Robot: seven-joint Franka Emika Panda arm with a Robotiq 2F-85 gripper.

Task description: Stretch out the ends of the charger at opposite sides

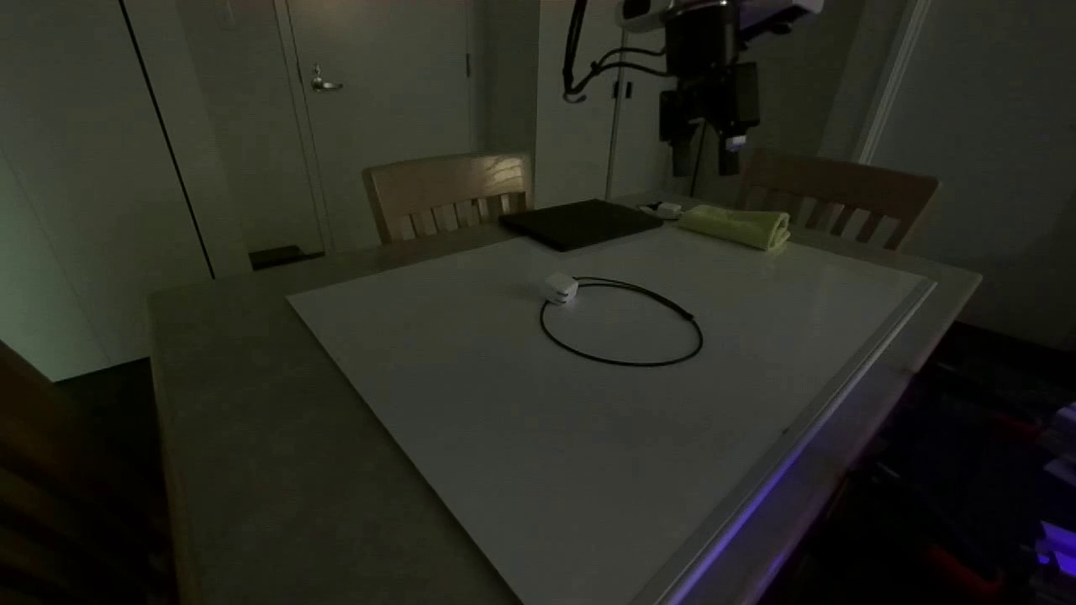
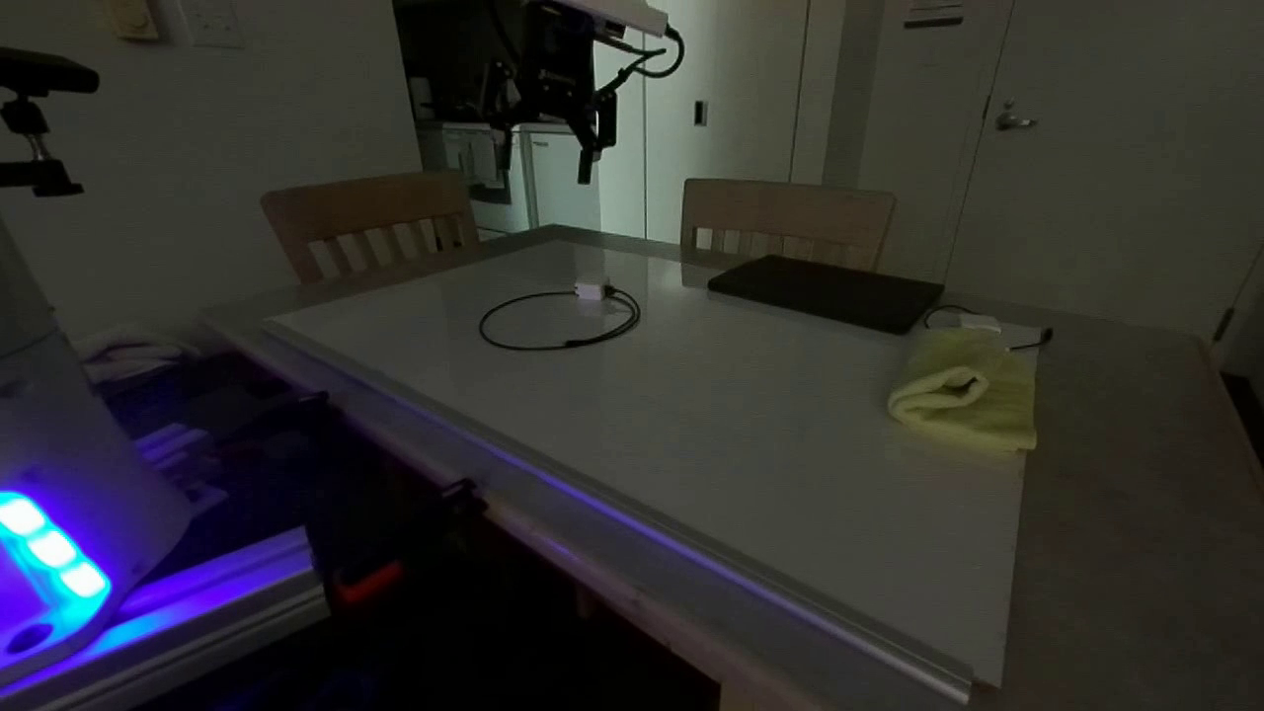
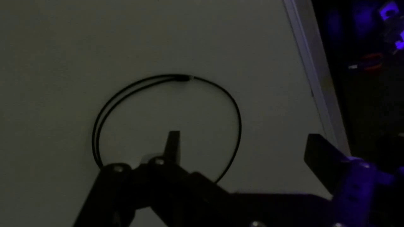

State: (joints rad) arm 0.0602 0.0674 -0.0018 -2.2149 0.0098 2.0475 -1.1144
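Observation:
The charger's black cable [image 1: 622, 364] lies in a loop on the white board [image 1: 471, 403]; the cable also shows in another exterior view [image 2: 533, 349] and in the wrist view [image 3: 240, 126]. Its white plug block [image 1: 561, 288] sits at the loop's edge; the block shows in both exterior views [image 2: 591, 291] but is hidden in the wrist view. The dark cable tip [image 3: 182, 78] rests against the loop, away from the block. My gripper [image 1: 705, 164] is open, empty and well above the table in both exterior views [image 2: 546, 168]. In the wrist view its fingers [image 3: 244, 135] are wide apart.
A flat black pad [image 1: 580, 223] lies at a board edge. Near it are a folded yellow-green towel [image 2: 973, 395] and a smaller white plug with a dark cord [image 2: 978, 322]. A metal rail [image 2: 632, 518] runs along one board edge. Wooden chairs [image 1: 454, 181] stand around the table.

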